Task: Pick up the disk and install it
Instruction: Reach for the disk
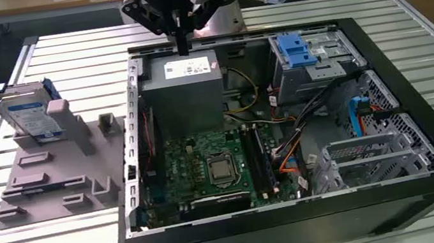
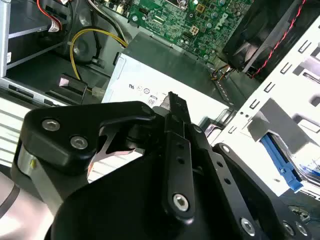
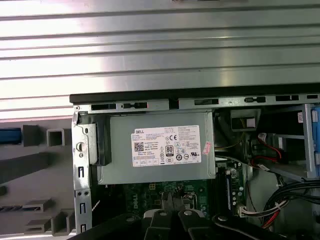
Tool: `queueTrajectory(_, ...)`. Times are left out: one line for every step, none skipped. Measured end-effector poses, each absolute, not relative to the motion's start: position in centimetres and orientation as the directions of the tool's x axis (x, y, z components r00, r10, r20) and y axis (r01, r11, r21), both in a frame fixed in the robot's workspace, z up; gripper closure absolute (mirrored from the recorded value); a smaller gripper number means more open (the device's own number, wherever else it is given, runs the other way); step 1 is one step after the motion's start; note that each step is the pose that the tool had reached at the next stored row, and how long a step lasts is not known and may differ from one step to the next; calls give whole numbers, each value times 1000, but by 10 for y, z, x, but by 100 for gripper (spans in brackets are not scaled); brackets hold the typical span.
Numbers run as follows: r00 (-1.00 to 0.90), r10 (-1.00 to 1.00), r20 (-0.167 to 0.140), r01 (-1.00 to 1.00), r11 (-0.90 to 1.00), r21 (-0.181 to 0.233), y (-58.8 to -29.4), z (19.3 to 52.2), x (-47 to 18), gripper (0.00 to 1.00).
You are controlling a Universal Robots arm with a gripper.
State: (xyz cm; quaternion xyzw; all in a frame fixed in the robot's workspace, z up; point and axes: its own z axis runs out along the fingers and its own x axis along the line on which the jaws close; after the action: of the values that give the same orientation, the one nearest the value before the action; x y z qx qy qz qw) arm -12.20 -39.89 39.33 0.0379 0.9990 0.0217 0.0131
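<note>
We find clear passage over the slatted table (image 1: pixel 78 58) between the gripper (image 1: pixel 182 50) and the disk (image 1: pixel 31 114). The case wall (image 1: pixel 135 108) and the grey box (image 1: pixel 187 93) lie under the gripper; a fixture post (image 1: pixel 58 111) stands just beside the disk.

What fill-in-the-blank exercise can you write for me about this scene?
1. The disk stands ___, not flat, in the grey holder outside the computer case.
2. The gripper is above the grey box with the ___ sticker.
3. The metal cage carries a ___ latch.
Missing words: upright; white; blue.
</note>
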Motion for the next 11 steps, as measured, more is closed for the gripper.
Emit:
queueTrajectory(-997, 76, -24, 75, 996, 44, -399, 393, -122, 89)
queueTrajectory(-997, 76, -24, 75, 996, 44, -399, 393, -122, 89)
queueTrajectory(-997, 76, -24, 75, 996, 44, -399, 393, -122, 89)
queueTrajectory(-997, 76, -24, 75, 996, 44, -399, 393, -123, 89)
queueTrajectory(-997, 76, -24, 75, 996, 44, -399, 393, -123, 89)
queueTrajectory(-997, 76, -24, 75, 996, 44, -399, 393, -123, 89)
queueTrajectory(-997, 76, -24, 75, 996, 44, -399, 393, -124, 89)
queueTrajectory(-997, 76, -25, 75, 996, 44, -399, 393, -124, 89)
queueTrajectory(-997, 76, -24, 75, 996, 44, -399, 393, -125, 89)
queueTrajectory(-997, 76, -24, 75, 996, 44, -399, 393, -126, 89)
queueTrajectory(-997, 76, -24, 75, 996, 44, -399, 393, -127, 89)
